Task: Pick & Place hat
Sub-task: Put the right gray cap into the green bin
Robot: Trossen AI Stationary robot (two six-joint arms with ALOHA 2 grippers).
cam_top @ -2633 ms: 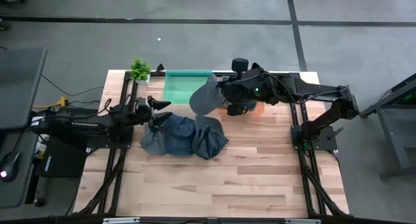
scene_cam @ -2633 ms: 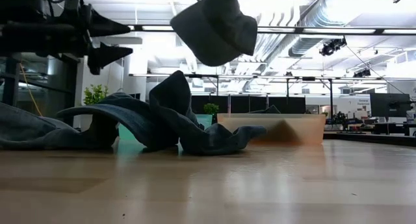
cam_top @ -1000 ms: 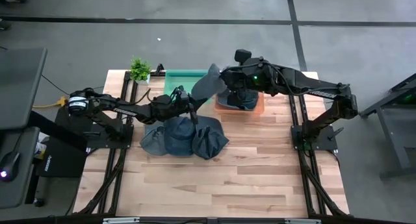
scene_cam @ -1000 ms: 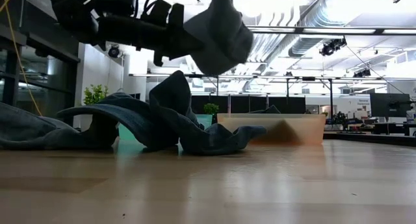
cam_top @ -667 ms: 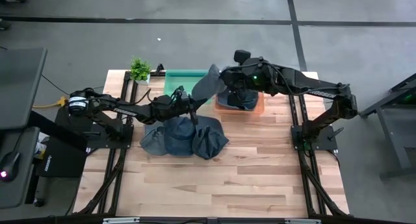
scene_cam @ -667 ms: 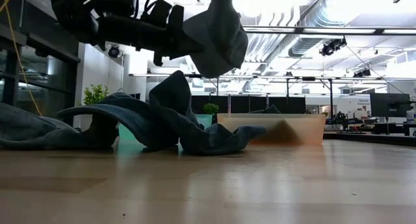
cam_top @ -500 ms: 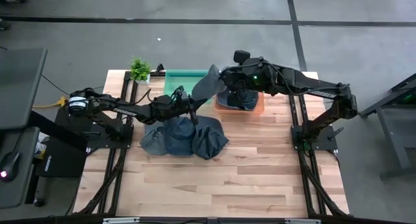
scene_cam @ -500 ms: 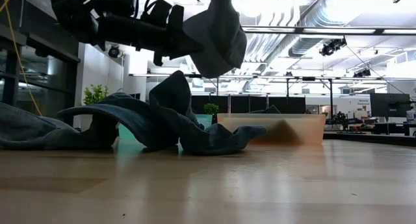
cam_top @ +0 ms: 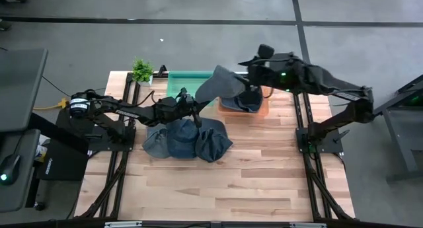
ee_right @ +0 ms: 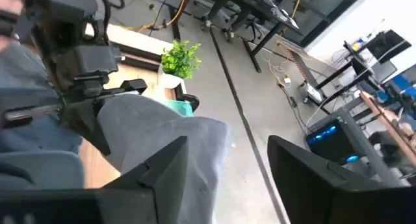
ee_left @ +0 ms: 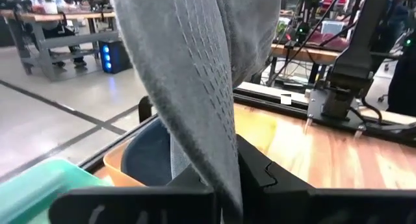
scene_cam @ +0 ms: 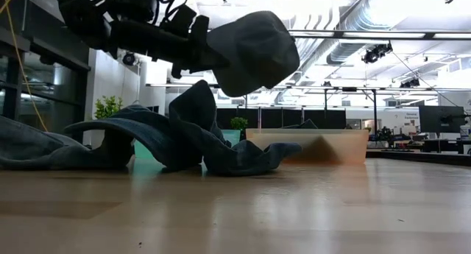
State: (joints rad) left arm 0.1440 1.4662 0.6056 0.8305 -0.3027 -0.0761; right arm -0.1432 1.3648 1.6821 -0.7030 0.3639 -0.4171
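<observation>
While the left gripper (cam_top: 193, 108) stays clamped on the soft grey fabric hat (cam_top: 218, 86), holding it up near the frame's upper centre, the right gripper (cam_top: 254, 76) stands with fingers spread apart, free of it, above the orange plastic bin (cam_top: 264, 108); denim hats (cam_top: 186, 138) lie heaped below.

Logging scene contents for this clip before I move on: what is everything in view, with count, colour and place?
hat: 1, grey, held in the air between the bins
hat pile: several, blue denim, table centre-left
green bin: 1, far edge of the table
orange bin: 1, right of the green bin, blue hats inside
potted plant: 1, green, far left corner
table: 1, light wood
left claw: shut on the hat's edge
right claw: open, above the orange bin
</observation>
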